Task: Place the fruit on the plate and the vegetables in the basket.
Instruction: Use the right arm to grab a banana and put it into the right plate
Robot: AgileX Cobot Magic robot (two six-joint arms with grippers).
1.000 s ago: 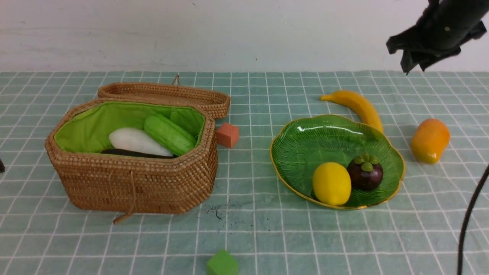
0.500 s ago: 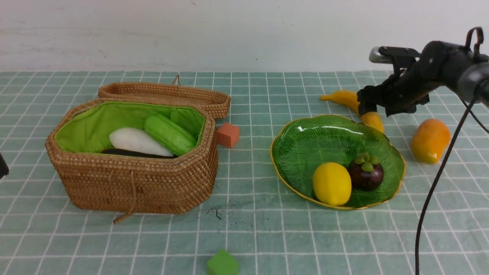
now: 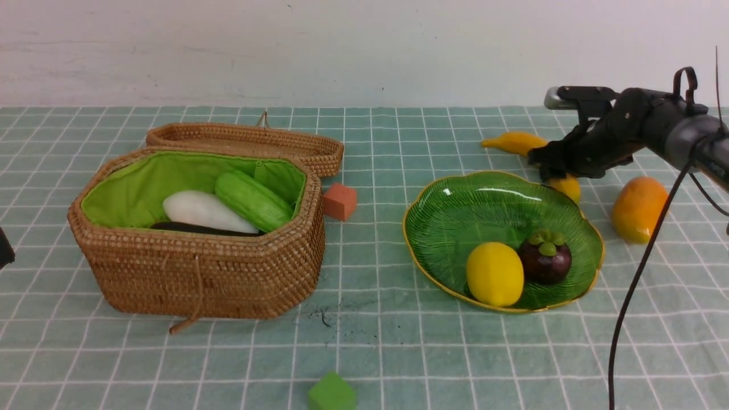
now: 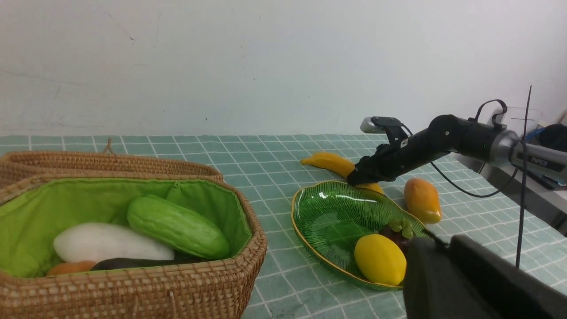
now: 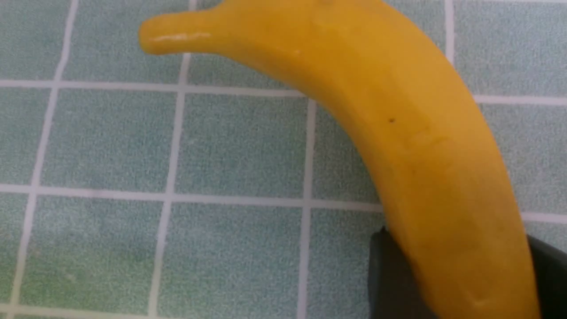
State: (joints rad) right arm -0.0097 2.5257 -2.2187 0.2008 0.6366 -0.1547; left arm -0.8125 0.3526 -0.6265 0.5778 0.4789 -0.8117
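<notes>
Checked green desk (image 3: pixel 364 353): right hand (image 3: pixel 548 165) dropped within a second from high up onto banana (image 3: pixel 515 142), fingers (image 5: pixel 390 283) straddling it beside plate (image 3: pixel 433 193); closure unclear. Lift next.

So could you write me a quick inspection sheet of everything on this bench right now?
Surface: green checked cloth, dark smudge near front.
Job's things: lemon and mangosteen on plate; banana and mango on cloth; radish, gourd, eggplant, potato in basket.
Clutter: red cube, green cube.
Grippers: right gripper jaws straddle banana, closure unclear; left gripper state unclear.
Cables: black cable trails off the right arm.
Surroundings: white wall.
</notes>
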